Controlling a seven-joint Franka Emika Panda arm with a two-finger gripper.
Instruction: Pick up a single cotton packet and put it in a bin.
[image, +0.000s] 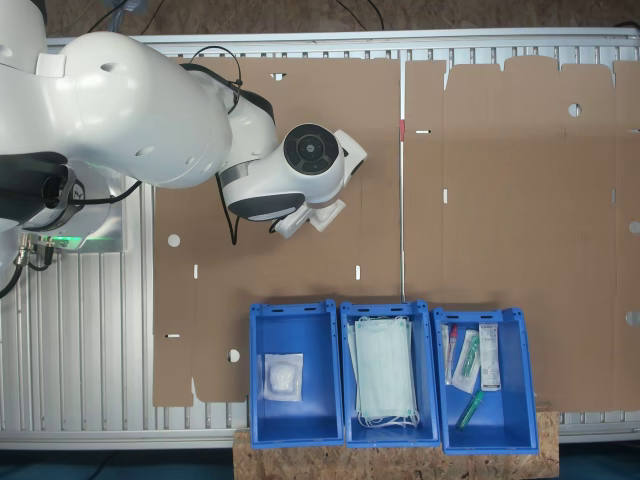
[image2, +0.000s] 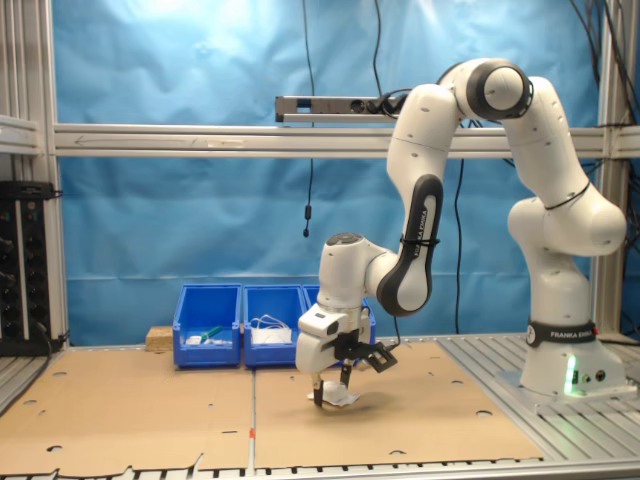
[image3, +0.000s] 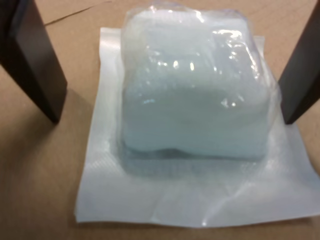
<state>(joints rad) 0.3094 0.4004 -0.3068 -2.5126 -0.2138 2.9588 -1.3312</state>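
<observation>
Small square white cotton packet (image3: 195, 125) with clear plastic rim: lay flat on brown cardboard worktop (image3: 35, 175), no long axis. Tool (image3: 170, 65): fingers (image3: 35, 60) apart, straddling it.

White arm (image2: 569, 220) arches over from base at second exterior view's right, wrist bent down over cardboard-covered worktop (image2: 150, 410). Gripper (image2: 331, 393) low, jaws spread either side of cotton packet (image2: 343, 398); contact between jaws and packet cannot be told. Packet lies on cardboard, near centre. Row of blue bins (image2: 208, 322) behind, against blue backdrop; one shows green item, next shows white items.
</observation>
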